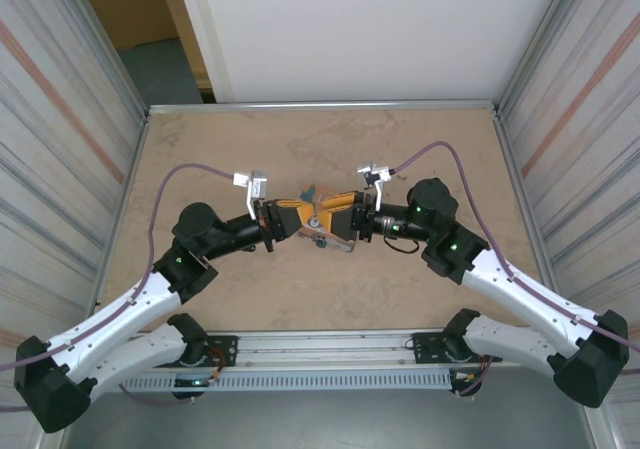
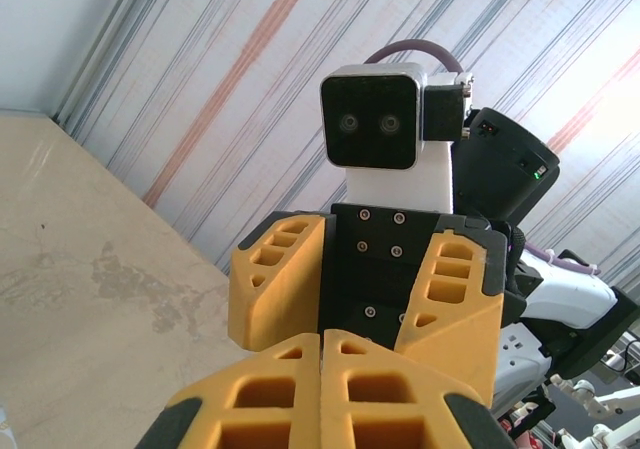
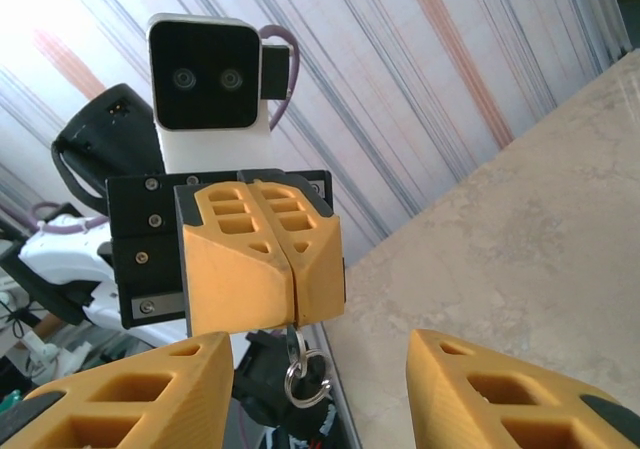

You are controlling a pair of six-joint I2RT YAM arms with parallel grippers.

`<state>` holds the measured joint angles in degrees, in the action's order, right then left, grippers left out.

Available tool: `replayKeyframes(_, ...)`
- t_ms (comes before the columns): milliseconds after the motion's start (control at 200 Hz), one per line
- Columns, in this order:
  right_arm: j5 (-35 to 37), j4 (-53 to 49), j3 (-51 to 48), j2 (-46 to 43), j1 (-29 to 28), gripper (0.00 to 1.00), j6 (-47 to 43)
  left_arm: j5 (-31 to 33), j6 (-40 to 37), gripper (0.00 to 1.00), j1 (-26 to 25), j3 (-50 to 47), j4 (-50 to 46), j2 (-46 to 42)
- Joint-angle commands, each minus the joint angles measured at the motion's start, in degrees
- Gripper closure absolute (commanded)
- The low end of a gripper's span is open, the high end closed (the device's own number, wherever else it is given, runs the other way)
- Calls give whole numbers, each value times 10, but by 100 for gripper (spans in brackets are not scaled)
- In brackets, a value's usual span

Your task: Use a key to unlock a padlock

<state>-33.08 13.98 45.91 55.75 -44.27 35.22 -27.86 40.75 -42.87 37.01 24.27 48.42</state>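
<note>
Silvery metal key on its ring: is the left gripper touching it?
Touching. Right wrist view: silvery metal key pinched between the left gripper's shut fingers, ring dangling.

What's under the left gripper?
A small metal ring hangs below the shut left gripper, from a silvery bit clamped between its fingers, likely the key; the rest is covered.

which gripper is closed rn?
The left gripper: its fingers are pressed together on the key, ring dangling below. The right gripper has its fingers wide apart.
</note>
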Motion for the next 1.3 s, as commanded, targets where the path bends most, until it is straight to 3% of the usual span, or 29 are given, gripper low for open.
replayKeyframes(0, -11, 13, 17, 6, -8, 55, -1, 0, 4, 100, -4, -4, 28, -5)
replayKeyframes(215, -10, 19, 21, 32, -18, 63, -2, 0, 5, 100, -5, -4, 31, -4)
replayKeyframes(586, -4, 15, 25, 37, -21, 86, -4, 0, 4, 100, -5, -6, 29, -5)
replayKeyframes(656, 1, 11, 22, 33, -21, 86, -6, 1, 3, 100, -5, -6, 27, -7)
replayKeyframes(762, 5, 4, 17, 26, -19, 73, -6, 2, 1, 100, -5, -7, 24, -9)
replayKeyframes(847, 3, 3, 16, 22, -18, 71, -5, 3, 0, 100, -5, -7, 22, -9)
replayKeyframes(1293, 2, 0, 16, 22, -16, 94, -4, 5, 0, 100, -5, -10, 18, -10)
